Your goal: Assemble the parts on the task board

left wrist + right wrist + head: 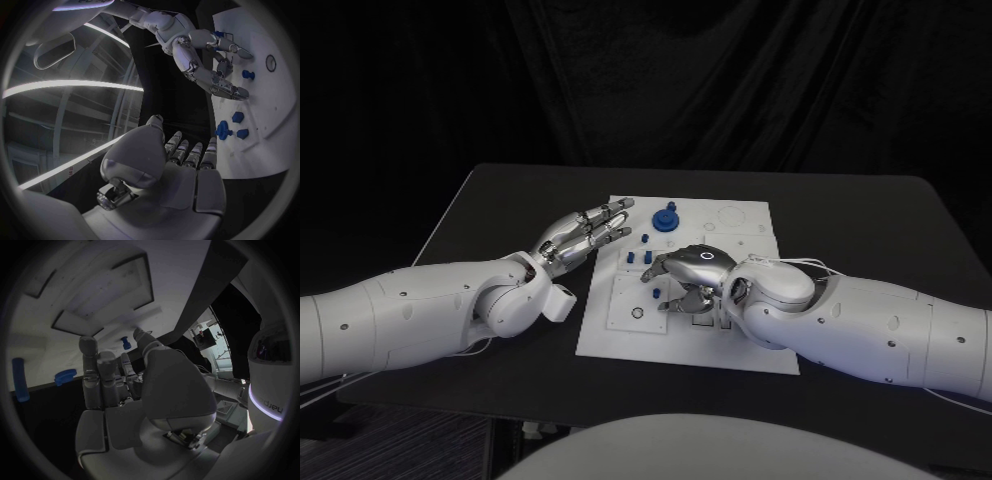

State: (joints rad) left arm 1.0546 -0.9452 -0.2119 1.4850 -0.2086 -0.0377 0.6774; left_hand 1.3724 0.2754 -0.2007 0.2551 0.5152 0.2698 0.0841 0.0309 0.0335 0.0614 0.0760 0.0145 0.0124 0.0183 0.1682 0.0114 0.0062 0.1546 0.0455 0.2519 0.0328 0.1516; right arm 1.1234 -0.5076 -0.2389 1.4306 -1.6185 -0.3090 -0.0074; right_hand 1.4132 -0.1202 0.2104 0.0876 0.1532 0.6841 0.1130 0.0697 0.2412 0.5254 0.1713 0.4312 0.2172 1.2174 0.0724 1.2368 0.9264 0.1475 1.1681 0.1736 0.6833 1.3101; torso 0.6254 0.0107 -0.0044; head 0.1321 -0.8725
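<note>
Hovering over the task board (pixel 750 345), both hands are seen above the black surface (pixel 877 215).

The left hand (pixel 581 237) is held at the board's left edge, fingers straight and slightly apart, nothing in it. The right hand (pixel 687 275) is curled palm-down over the board's middle; whether anything is pinched cannot be told. Blue parts (pixel 668 217) are seen standing near the board's far edge.
</note>
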